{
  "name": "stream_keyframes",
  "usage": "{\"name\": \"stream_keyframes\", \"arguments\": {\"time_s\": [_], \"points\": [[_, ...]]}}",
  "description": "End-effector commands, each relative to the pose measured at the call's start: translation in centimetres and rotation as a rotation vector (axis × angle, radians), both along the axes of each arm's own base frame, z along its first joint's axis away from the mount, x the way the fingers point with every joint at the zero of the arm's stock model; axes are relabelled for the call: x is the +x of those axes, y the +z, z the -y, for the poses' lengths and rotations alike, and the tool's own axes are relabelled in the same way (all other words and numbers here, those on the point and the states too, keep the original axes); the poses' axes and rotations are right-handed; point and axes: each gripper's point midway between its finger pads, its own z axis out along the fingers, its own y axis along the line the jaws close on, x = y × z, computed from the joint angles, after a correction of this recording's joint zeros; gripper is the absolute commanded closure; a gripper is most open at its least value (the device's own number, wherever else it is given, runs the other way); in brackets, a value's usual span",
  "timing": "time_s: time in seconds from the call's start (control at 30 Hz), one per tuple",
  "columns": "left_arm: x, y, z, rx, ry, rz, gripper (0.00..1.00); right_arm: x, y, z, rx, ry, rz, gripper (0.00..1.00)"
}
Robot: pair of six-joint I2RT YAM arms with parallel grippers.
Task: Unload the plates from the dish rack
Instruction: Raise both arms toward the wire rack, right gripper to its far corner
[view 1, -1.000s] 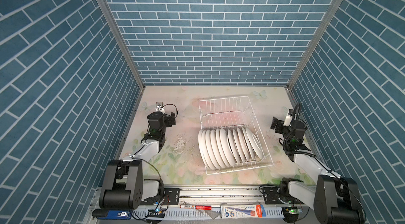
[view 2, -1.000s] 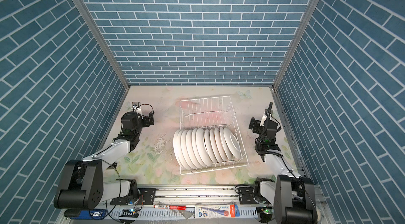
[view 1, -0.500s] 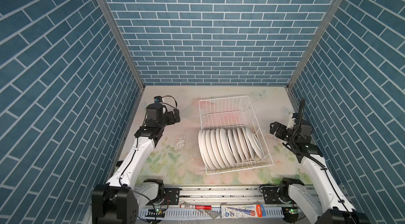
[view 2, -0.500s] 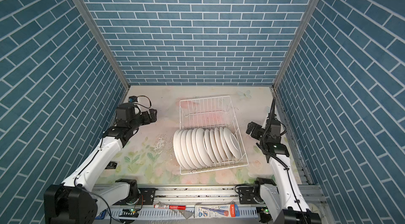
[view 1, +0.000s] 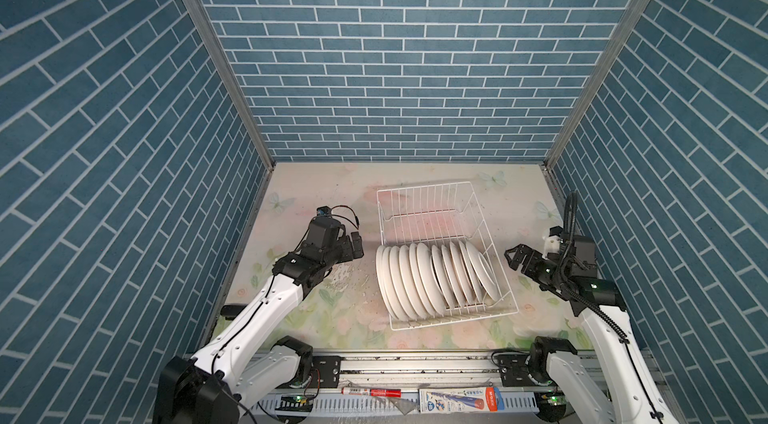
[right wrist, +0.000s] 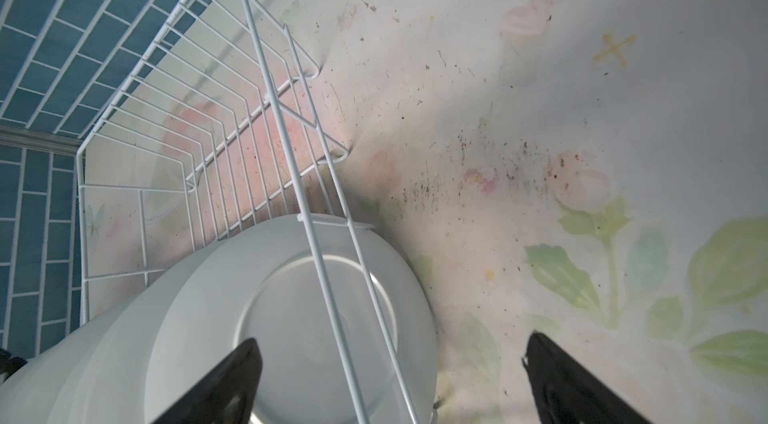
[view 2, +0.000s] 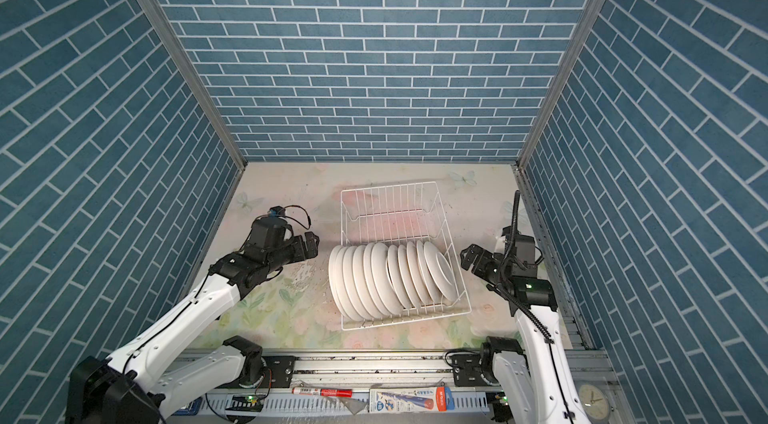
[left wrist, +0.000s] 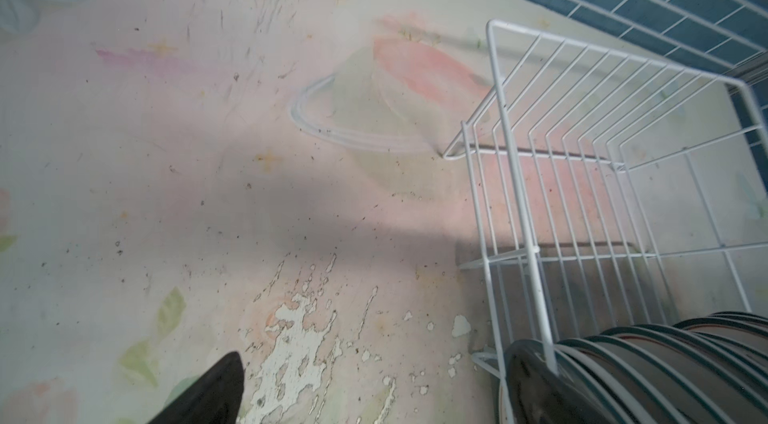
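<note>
Swung in on dish rack (view 1: 424,204) both sides, left gripper (view 1: 356,246) and right gripper (view 1: 514,256) spread empty, plates (view 1: 432,280) row end-on to right one.

White wire dish rack (left wrist: 535,249) with dark-rimmed plates (left wrist: 623,376) on scuffed floral tabletop (left wrist: 166,152)

I note: dish rack (view 1: 424,197) white wire. Plates (view 1: 415,280) have plain white backs; my left wrist view shows dark green rims. Table (view 1: 316,185) is pale floral with pink blooms and green leaves. Walls (view 1: 395,69) are blue brick with white joints.
</note>
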Motion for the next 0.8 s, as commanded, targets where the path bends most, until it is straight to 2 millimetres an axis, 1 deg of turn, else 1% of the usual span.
{"name": "stream_keyframes", "arguments": {"time_s": [0.0, 0.1, 0.2, 0.33, 0.53, 0.67, 0.77], "points": [[-0.4, 0.1, 0.6, -0.015, -0.027, -0.010, 0.01, -0.6, -1.3, -1.3, 0.039, 0.034, -0.062, 0.01], [-0.5, 0.1, 0.7, -0.029, -0.032, 0.002, 0.01, -0.2, -2.0, -2.0, 0.000, 0.074, -0.095, 0.01], [-0.6, 0.2, 0.7, -0.036, -0.026, 0.008, 0.01, 1.0, -2.5, -2.1, -0.055, 0.086, -0.117, 0.01], [-0.8, -0.2, 0.5, -0.027, -0.020, -0.010, 0.01, 3.1, -3.1, -2.0, -0.134, 0.083, -0.136, 0.01], [-1.2, -0.1, -0.1, 0.003, -0.011, -0.013, 0.01, 6.4, -3.3, -2.1, -0.206, 0.096, -0.151, 0.02], [-1.4, -0.1, -0.3, 0.012, -0.008, -0.017, 0.01, 8.6, -3.4, -1.7, -0.283, 0.104, -0.175, 0.07], [-1.4, -0.3, -0.6, 0.023, 0.000, -0.025, 0.01, 10.3, -3.5, -1.9, -0.316, 0.120, -0.185, 0.12]]}}
